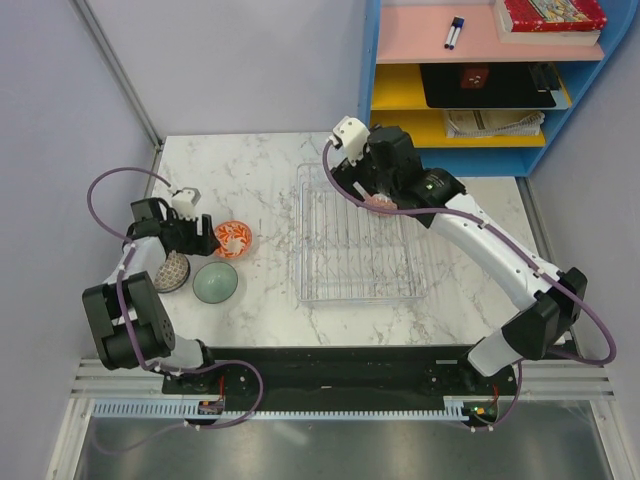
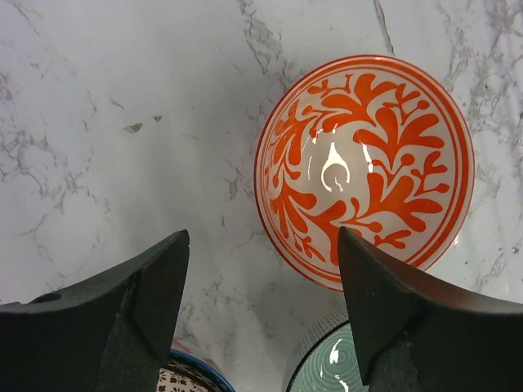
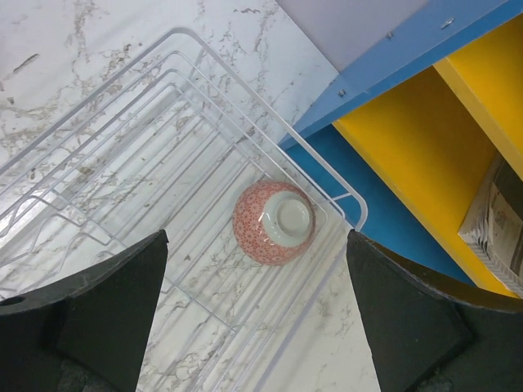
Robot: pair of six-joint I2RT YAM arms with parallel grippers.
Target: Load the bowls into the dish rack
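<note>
An orange-red leaf-patterned bowl [image 1: 233, 239] [image 2: 364, 167] stands upright on the marble table. My left gripper [image 2: 263, 237] hovers open just beside it, the right finger [image 2: 384, 302] over its near rim and part of that rim between the fingers. A pale green bowl [image 1: 215, 282] [image 2: 323, 371] and a brown-patterned bowl [image 1: 172, 270] [image 2: 184, 377] sit close under that wrist. The dish rack [image 1: 355, 235] [image 3: 163, 122] holds one red-speckled bowl [image 3: 274, 222], upside down in its far right corner. Above this bowl my right gripper [image 3: 257, 237] hangs wide open and empty.
A blue shelf unit [image 1: 480, 160] with yellow and pink shelves stands behind the rack's right corner, holding a newspaper [image 3: 498, 220], a black tray, markers and books. Grey walls close in the table on the left and at the back.
</note>
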